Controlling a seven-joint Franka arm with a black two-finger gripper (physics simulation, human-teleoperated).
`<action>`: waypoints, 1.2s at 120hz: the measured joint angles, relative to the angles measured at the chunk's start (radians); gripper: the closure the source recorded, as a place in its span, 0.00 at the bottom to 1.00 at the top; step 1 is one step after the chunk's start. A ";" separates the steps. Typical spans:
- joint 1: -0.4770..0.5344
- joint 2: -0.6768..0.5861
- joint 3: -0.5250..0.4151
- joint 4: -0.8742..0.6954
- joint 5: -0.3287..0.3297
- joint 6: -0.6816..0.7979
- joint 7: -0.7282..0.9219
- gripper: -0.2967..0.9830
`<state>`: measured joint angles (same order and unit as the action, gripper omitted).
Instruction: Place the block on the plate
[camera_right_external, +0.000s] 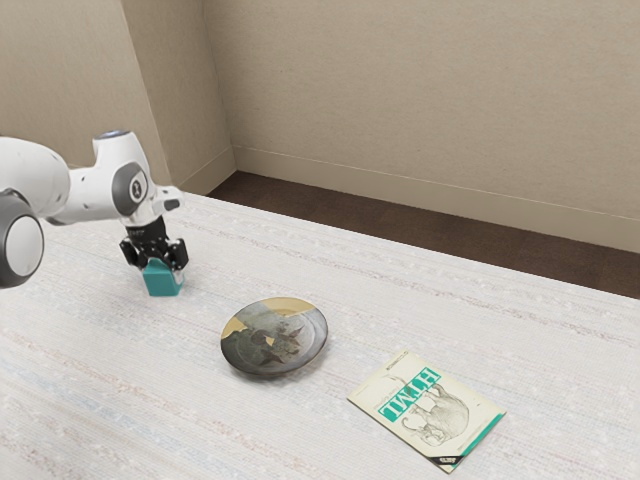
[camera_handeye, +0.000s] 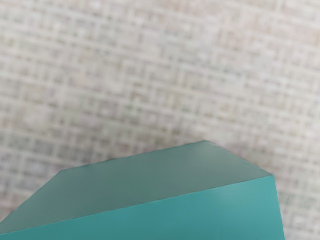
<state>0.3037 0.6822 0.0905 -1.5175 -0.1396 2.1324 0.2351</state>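
Beige textured wall (camera_right_external: 420, 100): rising behind everything in the exterior view, meeting at a vertical corner toward the exterior view's left, ending below in a matching baseboard. Dark brown floor (camera_right_external: 420, 237): running as a strip between wall and table. White woven-look tabletop (camera_right_external: 330, 425) with faint blue and reddish streaks: spreading across the foreground, also backing the wrist view.

White-and-grey jointed robot arm (camera_right_external: 85, 195): reaching in from the exterior view's left, bending downward at the hand. Cream rectangular booklet (camera_right_external: 400, 385) with green "HTML" lettering band, animal drawing and green edging: lying flat at the exterior view's right, cover up, sitting askew. Round glossy plate (camera_right_external: 272, 338), mottled grey, brown and yellow-tan: resting on the tabletop between booklet and block, standing apart from both.

Black two-finger gripper (camera_right_external: 162, 268): pointing down right at the block, overlapping its upper part in the exterior view. Spread or clamping: not telling from these views, so marking as unclear.

Teal box-shaped block (camera_right_external: 163, 282): sitting directly under the gripper, off the plate, toward the exterior view's left. Looming large at the wrist view's edge, showing a duller greyish-green face beside a brighter teal one. Touching the tabletop or hanging just above: not telling either.
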 joint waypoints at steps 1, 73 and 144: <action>0.000 0.001 0.000 0.000 0.000 0.000 0.000 0.39; -0.043 -0.057 -0.014 -0.006 0.043 -0.008 -0.003 0.44; -0.154 -0.358 -0.158 -0.304 0.060 0.079 -0.009 0.51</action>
<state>0.1494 0.3239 -0.0671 -1.8215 -0.0791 2.2110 0.2259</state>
